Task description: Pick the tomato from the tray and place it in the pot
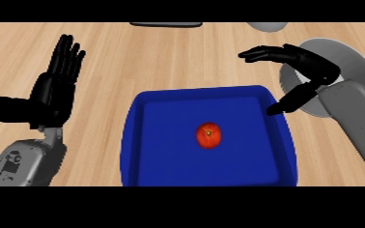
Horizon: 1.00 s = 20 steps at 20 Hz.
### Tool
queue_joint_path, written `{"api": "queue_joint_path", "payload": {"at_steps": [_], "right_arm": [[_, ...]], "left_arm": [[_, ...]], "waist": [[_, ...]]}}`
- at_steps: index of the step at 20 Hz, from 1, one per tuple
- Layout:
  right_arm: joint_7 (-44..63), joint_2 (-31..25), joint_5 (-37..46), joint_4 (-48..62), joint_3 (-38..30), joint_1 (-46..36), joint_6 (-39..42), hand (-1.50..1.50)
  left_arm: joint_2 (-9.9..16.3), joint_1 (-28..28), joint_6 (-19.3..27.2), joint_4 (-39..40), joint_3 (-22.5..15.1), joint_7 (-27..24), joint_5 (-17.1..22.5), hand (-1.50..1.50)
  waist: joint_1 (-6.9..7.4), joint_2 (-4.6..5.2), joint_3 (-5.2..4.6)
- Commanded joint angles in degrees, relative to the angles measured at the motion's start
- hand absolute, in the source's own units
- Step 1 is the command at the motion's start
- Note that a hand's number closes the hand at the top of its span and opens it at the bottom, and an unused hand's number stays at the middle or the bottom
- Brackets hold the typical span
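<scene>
Head view, looking steeply down on a light wooden counter (178, 58).

Tomato (209, 135): a small red fruit lying on the floor of the blue tray (143, 140), slightly right of the tray's centre. Nothing touches it.

Right hand (303, 65): positioned above the tray's far right corner. Fingers close together and gently bent, pointing toward the left of the view; the thumb reaches down to the tray's right rim. The hand holds nothing. The tomato lies below and to the left of it in the view, inside the tray, clearly apart from the thumb tip and the fingers.

Left hand (53, 84): resting at the left of the view, fingers straight and together, pointing up the view, empty. It sits outside the tray's left wall, well apart from the tomato.

Pot (335, 58): a grey rounded vessel at the right edge, largely hidden behind the right hand and forearm; its interior cannot be judged.

Other items: a dark flat object (166, 24) and a grey rounded object (267, 26) at the counter's far edge, both cut off by the view.
</scene>
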Motion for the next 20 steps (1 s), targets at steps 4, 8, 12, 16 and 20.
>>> {"api": "queue_joint_path", "payload": {"at_steps": [4, 8, 12, 16, 20], "right_arm": [[-7.1, -3.1, 11.3, 1.0, 8.2, -4.6, 2.6, -1.5], [-0.4, -1.6, 16.3, -3.4, 12.6, -6.0, 0.9, -1.5], [3.3, 1.3, 19.4, -3.8, 14.0, -6.1, 1.5, -1.5], [9.3, 1.6, 21.5, -9.3, 14.4, -2.2, 2.6, -1.5], [16.2, 7.2, 23.5, -8.6, 14.8, -3.4, 6.3, -1.5]], "left_arm": [[0.6, -1.1, -0.7, 1.3, 1.4, 1.6, 0.0, 0.0], [-0.6, 0.5, -2.4, 5.0, 2.3, -3.2, -0.3, 0.0], [-0.1, -2.6, -2.2, 5.8, 3.4, 0.7, -0.6, 0.0], [-0.5, 4.0, -4.9, 3.2, 4.7, -4.5, 0.0, 0.0], [-0.4, -0.7, -3.3, 2.9, 4.8, 0.3, -1.7, 0.0]], "waist": [[-1.17, -0.89, -0.12], [-2.05, -1.1, -0.19], [-2.07, -1.05, -0.15], [-2.06, -1.21, -0.17], [-1.91, -1.09, -0.16]]}}
